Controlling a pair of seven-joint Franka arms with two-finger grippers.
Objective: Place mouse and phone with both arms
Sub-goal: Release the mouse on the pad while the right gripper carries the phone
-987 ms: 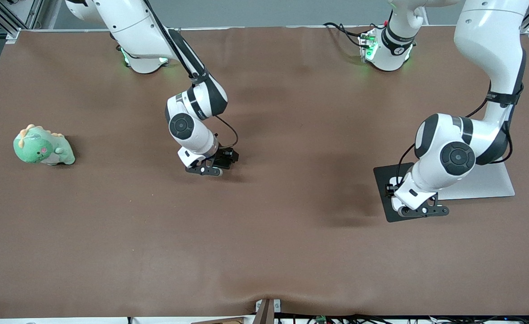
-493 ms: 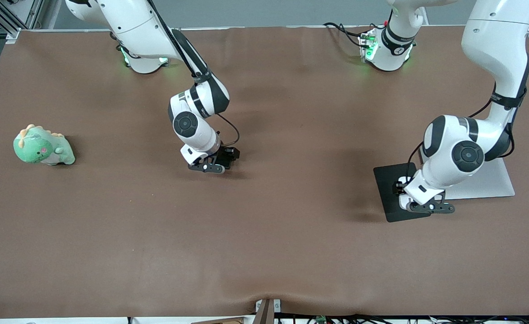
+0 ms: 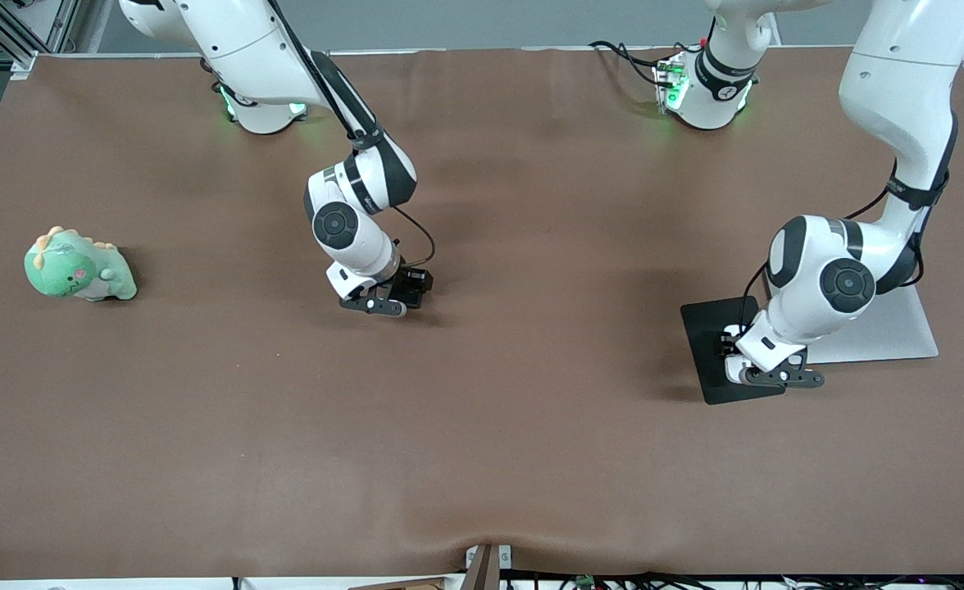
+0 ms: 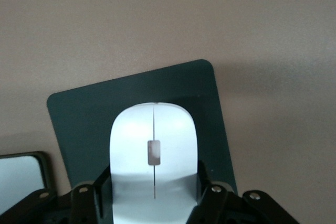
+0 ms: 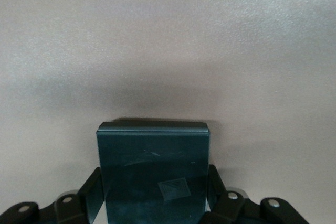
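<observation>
The white mouse [image 4: 153,150] with its thin grey centre line sits between the fingers of my left gripper [image 4: 152,182], which is shut on it just over the black mouse pad [image 4: 79,124]. From the front, the left gripper [image 3: 769,375] hangs low over the pad [image 3: 707,328] and partly hides the mouse. My right gripper [image 5: 154,182] is shut on the black phone [image 5: 153,171], one finger against each long side, low at the brown table near its middle. In the front view the right hand [image 3: 384,297] partly covers the phone.
A flat silver-grey slab [image 3: 900,332] lies beside the mouse pad, toward the left arm's end. A green dinosaur plush [image 3: 79,266] sits toward the right arm's end. A brown mat [image 3: 482,426] covers the table.
The left hand with the mouse has shifted slightly over the mouse pad toward the silver slab. The right gripper has closed on the phone; its hand has barely moved.
</observation>
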